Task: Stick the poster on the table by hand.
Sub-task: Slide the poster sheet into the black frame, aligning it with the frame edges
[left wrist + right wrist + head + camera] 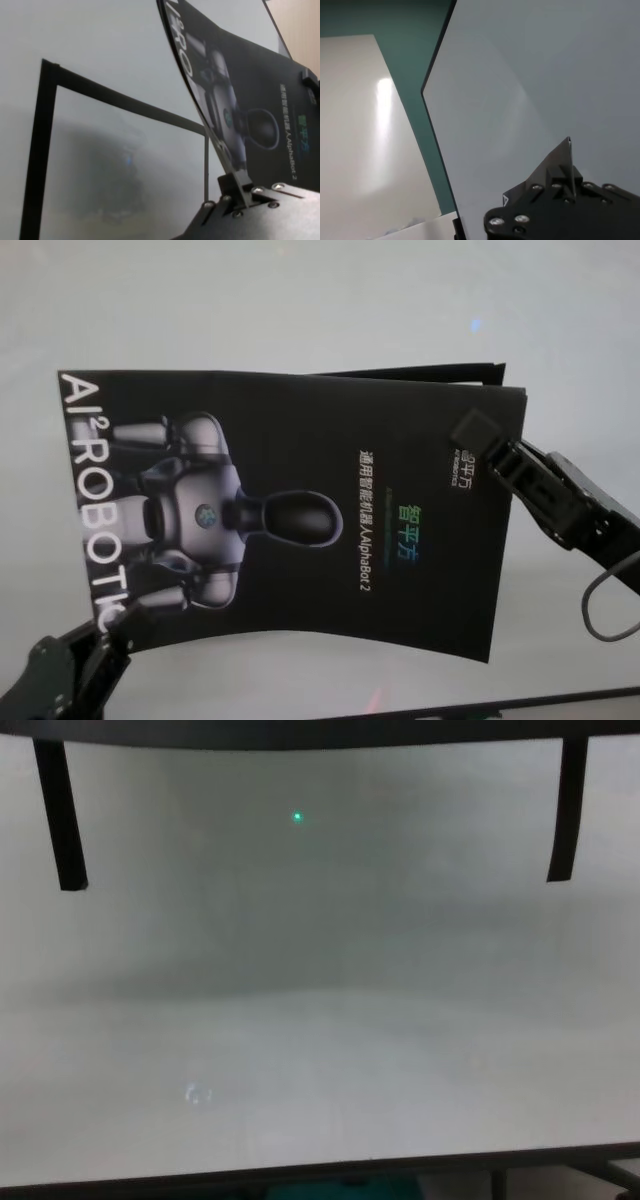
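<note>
The poster [300, 520], a glossy black sheet with a grey-white robot and white lettering, hangs bowed above the white table [300, 300]. My left gripper [108, 625] is shut on its near left corner. My right gripper [485, 445] is shut on its far right edge. In the left wrist view the poster [250, 100] curves up out of the left gripper [235, 187]. In the right wrist view the right gripper [567, 165] pinches a dark corner of the poster [557, 157] over the table [530, 75].
Two narrow black strips [60, 815] [565, 810] lie on the table [320, 1020], under a dark band along the chest view's top. In the left wrist view the black strips [37, 150] form a frame. Teal floor [395, 20] lies past the table's edge.
</note>
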